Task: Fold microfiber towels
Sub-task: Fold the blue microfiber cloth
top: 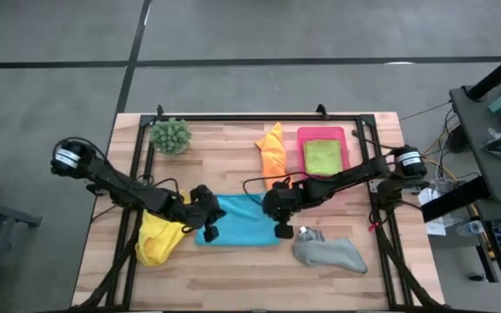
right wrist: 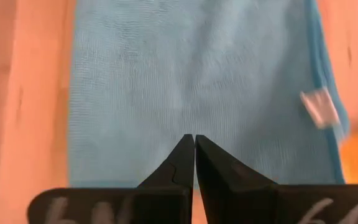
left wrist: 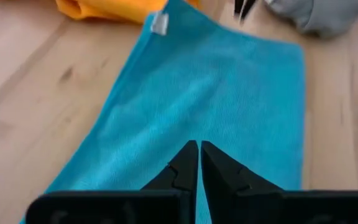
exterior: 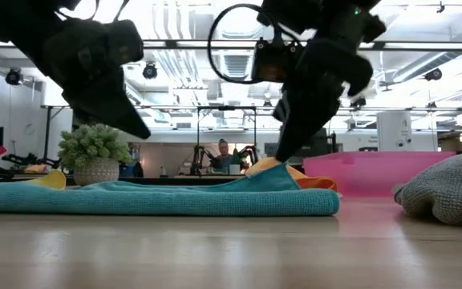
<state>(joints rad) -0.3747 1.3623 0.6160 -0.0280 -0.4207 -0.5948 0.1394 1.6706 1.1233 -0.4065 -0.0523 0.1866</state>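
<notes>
Nearest, at the lower edge of the high view, the grey towel (top: pixel 329 253) lies crumpled at lower right of the table (top: pixel 233 291), and the yellow towel (top: pixel 156 238) sits bunched at lower left, partly under the left arm. Between them the blue towel (top: pixel 240 221) lies flat as a wide rectangle — its surface finely napped, with a small white tag at one corner. The left gripper (top: pixel 210 223) is at its left end and the right gripper (top: pixel 283 222) at its right end, each with its two dark fingers pressed together; neither wrist view shows cloth pinched between them. In the low view the blue towel reads as a low, even slab with one corner raised slightly under the right gripper. Farther back, the orange towel (top: pixel 272 149) lies rumpled at upper centre, and beside it the lime green towel (top: pixel 323 156) rests neatly folded in the pink tray (top: pixel 303 135). At upper left stands the spiky green plant (top: pixel 170 135).
</notes>
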